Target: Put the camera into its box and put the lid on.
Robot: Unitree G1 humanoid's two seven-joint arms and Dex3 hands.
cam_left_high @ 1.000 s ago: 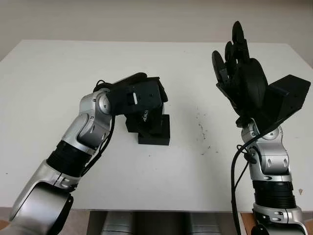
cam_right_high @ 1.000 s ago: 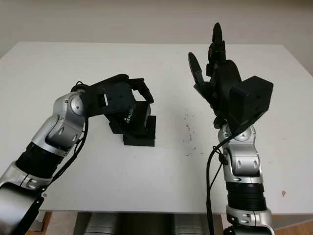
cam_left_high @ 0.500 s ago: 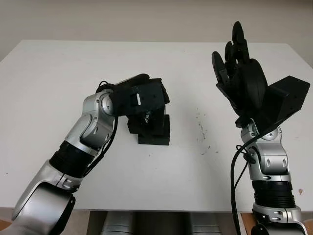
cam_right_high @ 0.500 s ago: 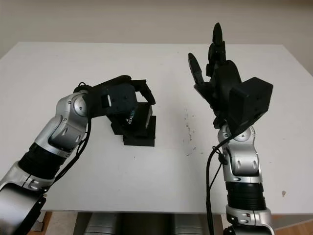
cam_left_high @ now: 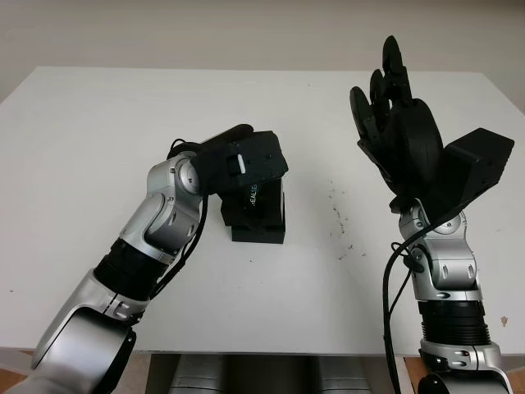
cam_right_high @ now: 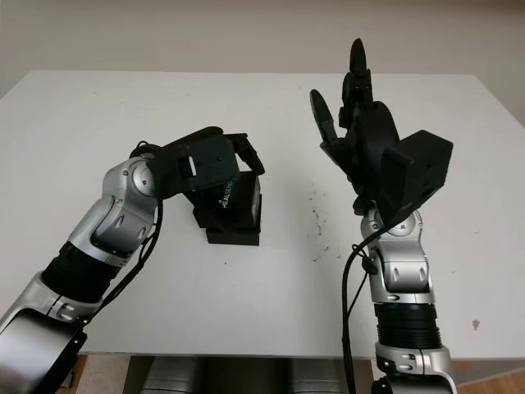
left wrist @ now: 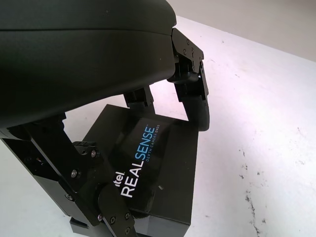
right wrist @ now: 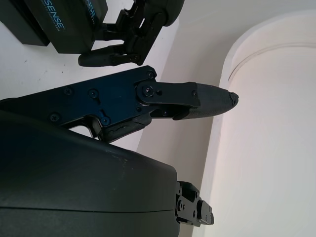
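Left wrist view shows the left hand (left wrist: 148,148) clasping the lid (left wrist: 153,173) over the box (cam_left_high: 258,230); the open right hand (cam_left_high: 402,131) hovers above the bench (cam_left_high: 98,148).

Right hand (right wrist: 148,103) open above white table (right wrist: 29,69), black lid (right wrist: 59,19) in left hand's fingers (right wrist: 123,44)

We see a white worktop (cam_left_high: 98,123) flecked with small dark specks right of centre. The lid (left wrist: 153,163) is matt black with "REALSENSE" lettering in white and light blue. Beneath it the box (cam_left_high: 258,230) is black too. Our left hand (cam_left_high: 246,160) is black with one small white patch, on a silver arm. Our right hand (cam_left_high: 394,107) is black throughout, on a silver-and-black arm.
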